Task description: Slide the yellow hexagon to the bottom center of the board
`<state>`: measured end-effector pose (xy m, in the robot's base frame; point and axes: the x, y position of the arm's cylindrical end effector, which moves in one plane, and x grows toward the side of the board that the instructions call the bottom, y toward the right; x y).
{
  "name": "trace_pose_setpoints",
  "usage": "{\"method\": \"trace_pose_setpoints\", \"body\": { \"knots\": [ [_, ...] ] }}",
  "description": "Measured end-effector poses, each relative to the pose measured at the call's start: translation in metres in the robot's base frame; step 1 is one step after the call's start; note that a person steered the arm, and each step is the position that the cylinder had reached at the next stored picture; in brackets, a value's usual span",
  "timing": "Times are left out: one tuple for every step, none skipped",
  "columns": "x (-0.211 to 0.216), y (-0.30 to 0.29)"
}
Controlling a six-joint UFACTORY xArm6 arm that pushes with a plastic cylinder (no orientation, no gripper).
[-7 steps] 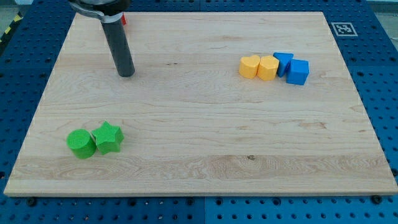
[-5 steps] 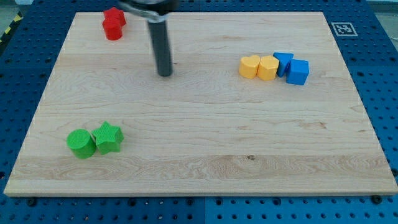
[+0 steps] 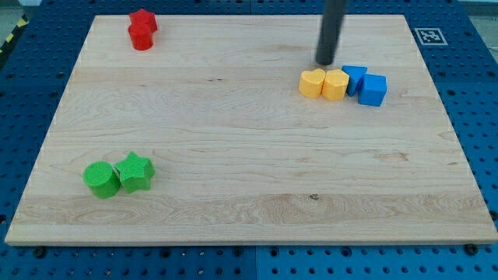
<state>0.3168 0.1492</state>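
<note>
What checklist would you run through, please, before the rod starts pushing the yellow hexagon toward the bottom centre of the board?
1. My tip sits on the top side of the yellow hexagon: ok.
2. Tip touching the hexagon: not ok, a small gap shows.
3. Tip centred over the hexagon: not ok, it sits nearer the yellow heart.
4. Hexagon free of neighbours: not ok, the heart and a blue block flank it closely.
5. Path to bottom centre: ok; the green blocks lie far to the view's left.

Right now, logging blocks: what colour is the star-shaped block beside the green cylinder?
Green star-shaped block; the single camera view shows it clearly.
</note>
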Motion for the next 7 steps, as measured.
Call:
{"method": "trace_pose_setpoints", "body": {
  "knots": [
    [0.013,0.039],
    [0.013,0.035],
    [0.011,0.0],
    [0.017,-0.016],
    [0.044,-0.016],
    [0.068,-0.017],
    [0.101,-0.017]
  ]
}}
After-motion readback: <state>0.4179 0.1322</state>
